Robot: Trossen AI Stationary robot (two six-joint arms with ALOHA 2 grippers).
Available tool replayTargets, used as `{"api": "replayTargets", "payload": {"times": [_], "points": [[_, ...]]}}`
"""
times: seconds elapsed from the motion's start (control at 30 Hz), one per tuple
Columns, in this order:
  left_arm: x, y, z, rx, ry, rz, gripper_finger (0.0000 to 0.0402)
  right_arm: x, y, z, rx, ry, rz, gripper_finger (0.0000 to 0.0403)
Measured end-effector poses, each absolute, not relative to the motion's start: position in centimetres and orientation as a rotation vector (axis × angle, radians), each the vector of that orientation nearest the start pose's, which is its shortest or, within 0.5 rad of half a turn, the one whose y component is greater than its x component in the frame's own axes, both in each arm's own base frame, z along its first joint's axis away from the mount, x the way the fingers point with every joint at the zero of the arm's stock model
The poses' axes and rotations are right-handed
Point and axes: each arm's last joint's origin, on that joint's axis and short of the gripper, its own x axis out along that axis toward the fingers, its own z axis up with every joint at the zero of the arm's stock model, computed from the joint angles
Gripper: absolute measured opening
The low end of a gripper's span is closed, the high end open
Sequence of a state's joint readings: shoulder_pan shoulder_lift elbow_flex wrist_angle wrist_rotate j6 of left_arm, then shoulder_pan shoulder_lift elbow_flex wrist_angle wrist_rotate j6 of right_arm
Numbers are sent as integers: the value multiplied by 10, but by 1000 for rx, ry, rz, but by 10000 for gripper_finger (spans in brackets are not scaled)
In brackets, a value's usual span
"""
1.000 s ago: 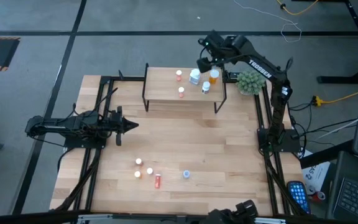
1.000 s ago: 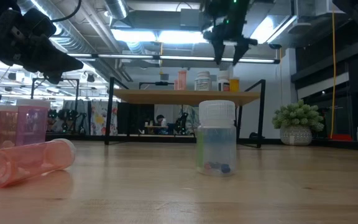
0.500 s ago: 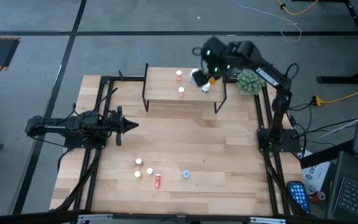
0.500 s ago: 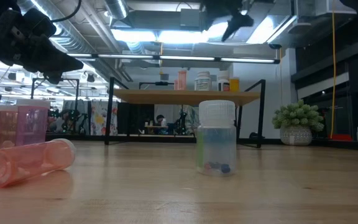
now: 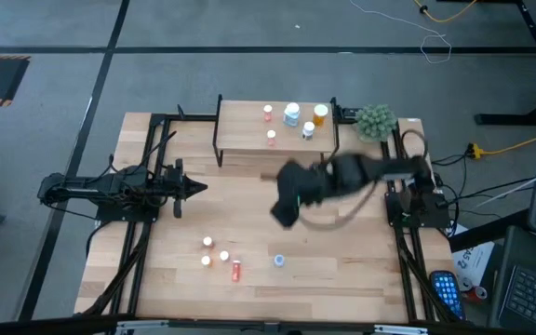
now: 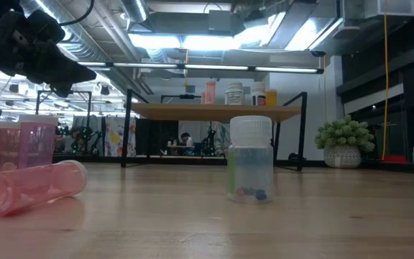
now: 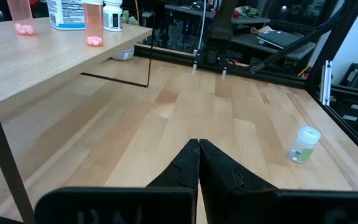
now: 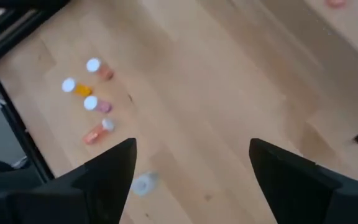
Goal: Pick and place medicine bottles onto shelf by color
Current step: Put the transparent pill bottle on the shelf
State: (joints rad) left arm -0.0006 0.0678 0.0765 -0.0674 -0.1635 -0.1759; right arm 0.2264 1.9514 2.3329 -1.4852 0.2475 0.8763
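The table [image 5: 342,261] carries the job in two groups, and the split looks like sorting half done. The shelf [image 5: 240,140] stands at the far edge, and on its wooden top five medicine bottles [image 5: 291,113] are upright: two slim red ones [image 5: 268,113] toward one side, a white-blue one and a small white one in the middle, an orange one [image 5: 320,113] at the end by the green plant ball [image 5: 376,121]. I judge the colours are being kept in separate spots along the top, which would explain the gaps between them.

Near the front edge the rest wait on the bare wood: three small upright bottles [image 5: 208,243] close together, a red one [image 5: 235,270] lying on its side just beside them, and a clear white-capped one [image 5: 278,261] standing apart.

The right arm reaches high from its base across the middle of the table, between shelf and front cluster. Its right gripper [image 5: 284,209] points down toward the loose bottles, fingers [image 8: 107,171] spread wide with nothing between them; its wrist view looks down on that cluster.

The left arm lies stretched along its own side, parked. The left gripper [image 7: 199,163] has its fingers pressed together, empty, aimed across the table
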Motion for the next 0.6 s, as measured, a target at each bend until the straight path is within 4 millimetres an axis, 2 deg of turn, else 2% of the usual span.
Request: {"api": "replayTargets", "payload": {"times": [0.2, 0.33, 0.47, 0.6], "points": [[97, 5, 178, -169, 44, 168, 0, 376, 150, 368, 443, 980, -492, 314], [97, 5, 178, -168, 45, 168, 0, 399, 190, 323, 396, 1025, -421, 314], [97, 5, 178, -168, 45, 168, 0, 419, 213, 279, 407, 1125, -334, 314], [97, 5, 178, -169, 44, 168, 0, 428, 218, 256, 464, 1177, -355, 314]]}}
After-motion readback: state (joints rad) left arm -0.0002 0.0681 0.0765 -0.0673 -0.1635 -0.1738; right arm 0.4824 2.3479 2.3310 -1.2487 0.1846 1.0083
